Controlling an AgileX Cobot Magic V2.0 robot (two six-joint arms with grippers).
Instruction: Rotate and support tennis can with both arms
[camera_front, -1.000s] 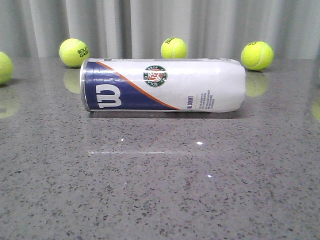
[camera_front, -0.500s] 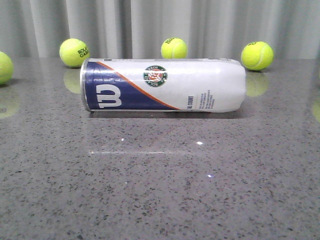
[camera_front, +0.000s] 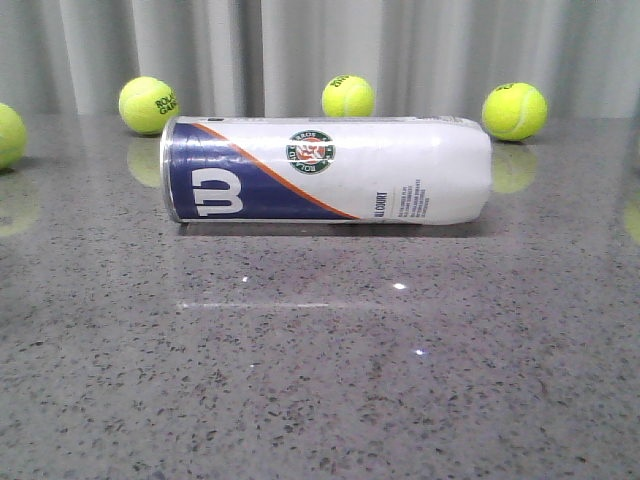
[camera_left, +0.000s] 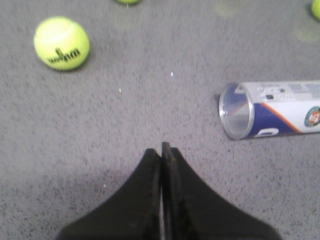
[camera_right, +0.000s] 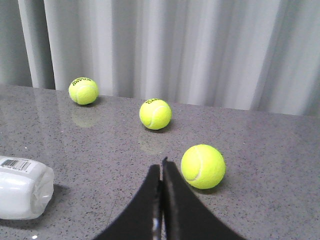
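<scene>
The tennis can (camera_front: 325, 168) lies on its side on the grey table, metal rim to the left, white end to the right, label with the "W" and round badge facing me. The left wrist view shows its rim end (camera_left: 270, 110); the right wrist view shows its white end (camera_right: 22, 187). My left gripper (camera_left: 161, 149) is shut and empty, above the table, apart from the rim end. My right gripper (camera_right: 161, 166) is shut and empty, apart from the white end. Neither arm shows in the front view.
Three tennis balls (camera_front: 148, 105) (camera_front: 347, 96) (camera_front: 514, 111) sit behind the can near a grey curtain, another at the left edge (camera_front: 8, 135). A ball (camera_right: 202, 166) lies close beside my right gripper's tip. A ball (camera_left: 61, 43) lies beyond my left gripper.
</scene>
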